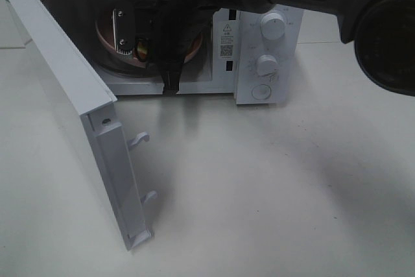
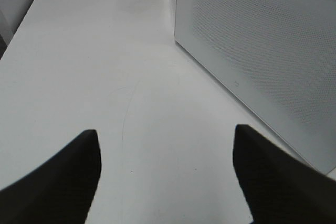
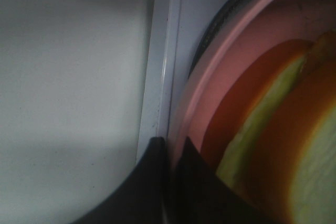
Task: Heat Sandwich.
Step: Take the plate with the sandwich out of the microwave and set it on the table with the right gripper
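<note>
The sandwich (image 3: 273, 124) lies on the round pink plate (image 3: 210, 77) inside the open white microwave (image 1: 259, 43). My right gripper (image 3: 173, 153) is shut on the plate's rim, right beside the microwave's front sill. In the high view my right arm reaches into the cavity from the upper right. It covers most of the plate (image 1: 104, 34), and the right gripper (image 1: 172, 82) points down at the sill. My left gripper (image 2: 165, 177) stands open over bare table beside a perforated white panel (image 2: 262, 51), with nothing between its fingers. The high view does not show it.
The microwave door (image 1: 71, 95) is swung wide to the left, its latch hooks (image 1: 144, 139) sticking out to the right. Two knobs (image 1: 272, 27) and a round button (image 1: 260, 92) sit on the control panel at the right. White tabletop (image 1: 259, 192) spreads in front.
</note>
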Available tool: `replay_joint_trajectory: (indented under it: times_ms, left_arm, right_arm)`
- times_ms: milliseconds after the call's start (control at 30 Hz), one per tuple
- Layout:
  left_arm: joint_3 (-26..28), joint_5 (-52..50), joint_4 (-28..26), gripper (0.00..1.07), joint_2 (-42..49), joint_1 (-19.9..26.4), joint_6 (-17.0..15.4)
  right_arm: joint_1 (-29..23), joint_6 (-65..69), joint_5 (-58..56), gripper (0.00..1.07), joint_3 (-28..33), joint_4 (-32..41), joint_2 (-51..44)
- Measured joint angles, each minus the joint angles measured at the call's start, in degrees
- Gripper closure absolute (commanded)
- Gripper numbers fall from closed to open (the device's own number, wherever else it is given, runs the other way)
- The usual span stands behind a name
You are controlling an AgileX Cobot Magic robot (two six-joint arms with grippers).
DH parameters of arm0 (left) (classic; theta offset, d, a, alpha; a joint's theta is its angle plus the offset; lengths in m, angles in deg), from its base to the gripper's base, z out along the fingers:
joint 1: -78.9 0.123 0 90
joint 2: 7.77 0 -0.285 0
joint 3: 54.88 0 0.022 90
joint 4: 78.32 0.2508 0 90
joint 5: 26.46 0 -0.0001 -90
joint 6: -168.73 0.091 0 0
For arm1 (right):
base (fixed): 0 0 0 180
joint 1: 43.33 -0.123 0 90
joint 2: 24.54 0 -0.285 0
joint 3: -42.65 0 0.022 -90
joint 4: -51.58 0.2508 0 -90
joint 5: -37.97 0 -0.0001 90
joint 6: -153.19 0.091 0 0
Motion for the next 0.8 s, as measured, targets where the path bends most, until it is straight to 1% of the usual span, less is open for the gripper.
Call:
replay_joint_trajectory:
  times_ms: [500, 533, 567, 600, 700, 733, 767, 800]
  left_arm:
    - [0.0, 0.0, 0.0, 0.41, 0.0, 0.0, 0.0]
    - [0.0, 0.0, 0.0, 0.41, 0.0, 0.0, 0.0]
    - [0.0, 0.0, 0.0, 0.41, 0.0, 0.0, 0.0]
    - [0.0, 0.0, 0.0, 0.41, 0.0, 0.0, 0.0]
    - [0.0, 0.0, 0.0, 0.41, 0.0, 0.0, 0.0]
    - [0.0, 0.0, 0.0, 0.41, 0.0, 0.0, 0.0]
    - [0.0, 0.0, 0.0, 0.41, 0.0, 0.0, 0.0]
    - [0.0, 0.0, 0.0, 0.41, 0.0, 0.0, 0.0]
  right_arm:
    - [-1.55, 0.0, -3.61, 1.07, 0.69, -1.03, -1.43]
    - [-1.72, -0.06, -3.5, 1.07, 1.55, -1.03, -1.89]
    - [-1.95, -0.46, -3.21, 1.07, 3.72, -1.03, -2.86]
    - [-1.95, -0.46, -3.21, 1.07, 3.72, -1.03, -2.86]
    - [-2.35, -1.72, -2.01, 1.07, 7.79, -1.03, -5.21]
    - [-2.35, -1.72, -2.01, 1.07, 7.79, -1.03, -5.21]
    - [-2.69, -1.78, -0.92, 1.07, 10.43, -1.43, -6.42]
    - [-2.86, -1.83, -0.46, 1.07, 11.4, -1.66, -6.99]
